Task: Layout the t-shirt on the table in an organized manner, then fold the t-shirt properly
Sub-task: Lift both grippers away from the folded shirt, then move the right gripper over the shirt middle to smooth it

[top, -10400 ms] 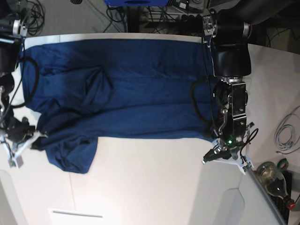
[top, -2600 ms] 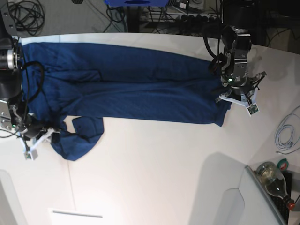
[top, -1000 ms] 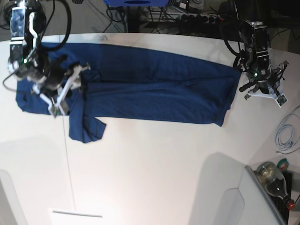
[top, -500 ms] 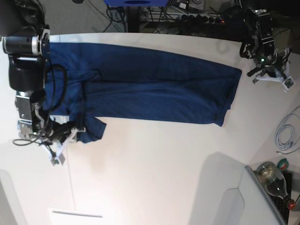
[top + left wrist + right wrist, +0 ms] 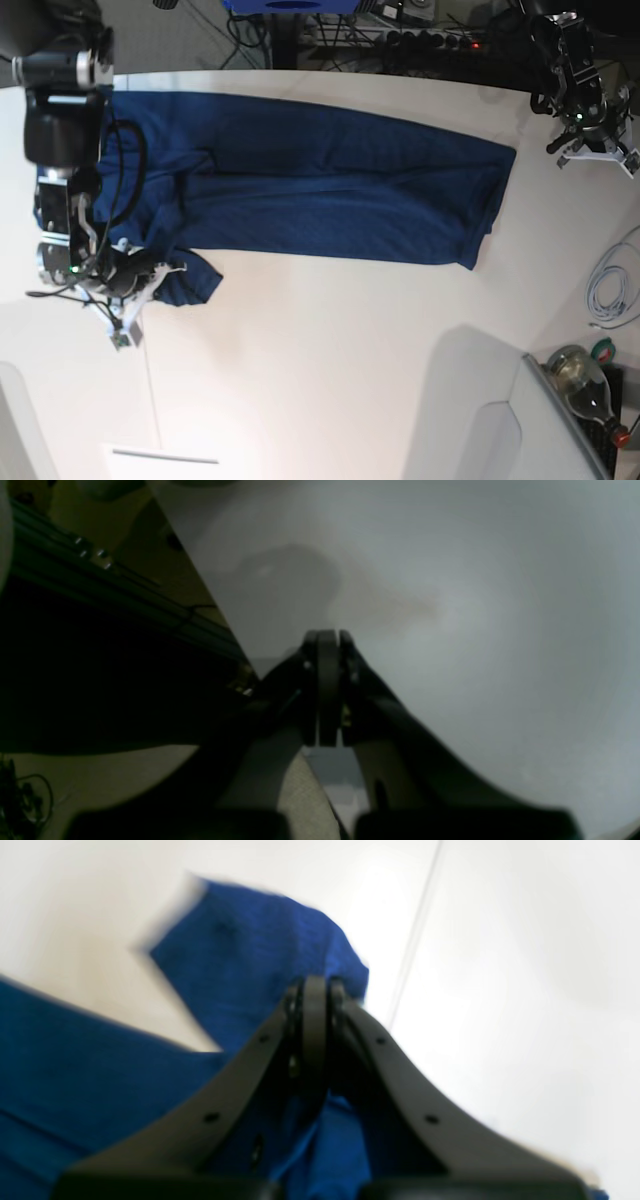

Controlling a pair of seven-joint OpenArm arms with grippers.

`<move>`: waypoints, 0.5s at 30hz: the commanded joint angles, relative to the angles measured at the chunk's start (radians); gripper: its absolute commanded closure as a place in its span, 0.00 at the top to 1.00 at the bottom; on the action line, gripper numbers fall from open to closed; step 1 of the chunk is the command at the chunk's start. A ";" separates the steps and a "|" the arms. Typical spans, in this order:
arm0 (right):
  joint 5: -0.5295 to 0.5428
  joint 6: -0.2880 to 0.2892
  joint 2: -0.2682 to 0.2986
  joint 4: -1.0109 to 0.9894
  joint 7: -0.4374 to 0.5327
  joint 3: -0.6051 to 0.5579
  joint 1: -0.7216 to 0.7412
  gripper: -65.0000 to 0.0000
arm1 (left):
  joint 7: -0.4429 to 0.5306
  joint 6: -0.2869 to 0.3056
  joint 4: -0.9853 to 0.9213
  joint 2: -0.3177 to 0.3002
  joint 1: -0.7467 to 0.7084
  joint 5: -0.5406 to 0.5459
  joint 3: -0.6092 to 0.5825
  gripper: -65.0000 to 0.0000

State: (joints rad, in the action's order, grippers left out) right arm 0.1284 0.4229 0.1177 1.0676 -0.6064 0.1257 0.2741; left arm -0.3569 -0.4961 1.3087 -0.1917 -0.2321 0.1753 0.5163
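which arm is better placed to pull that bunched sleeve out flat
Right. The right gripper is shut on the t-shirt at its sleeve; the left gripper is shut over bare table, beyond the hem.

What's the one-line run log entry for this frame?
shirt: long strip on table | right tool: shut on sleeve | left tool: shut, empty, off shirt

Robotics lab, white table (image 5: 330, 370), tangled floor cables (image 5: 262, 32), power strip (image 5: 430, 40), two robot arms

Your base view looks straight down from high up, both wrist views sit close behind their black jaws, right wrist and base share the plain dark navy-blue thin-fabric t-shirt (image 5: 235, 965) at frame left.
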 commanded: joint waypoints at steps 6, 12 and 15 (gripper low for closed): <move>0.044 0.012 -0.066 0.511 -0.137 -0.011 -0.183 0.00 | 0.022 -0.006 0.016 -0.018 0.007 -0.015 0.000 0.00; 0.044 0.037 -0.089 0.758 -0.157 -0.192 -0.356 0.00 | 0.022 -0.006 0.016 -0.018 0.009 -0.015 -0.002 0.00; 0.044 0.035 -0.089 0.719 -0.154 -0.297 -0.364 0.00 | 0.022 -0.006 0.016 -0.016 0.009 -0.015 -0.003 0.00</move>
State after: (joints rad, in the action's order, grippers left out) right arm 0.1734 0.4603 0.0269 1.7741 -0.7757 -0.1780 -0.1024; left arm -0.3546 -0.4969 1.3087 -0.1921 -0.2272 0.1722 0.5095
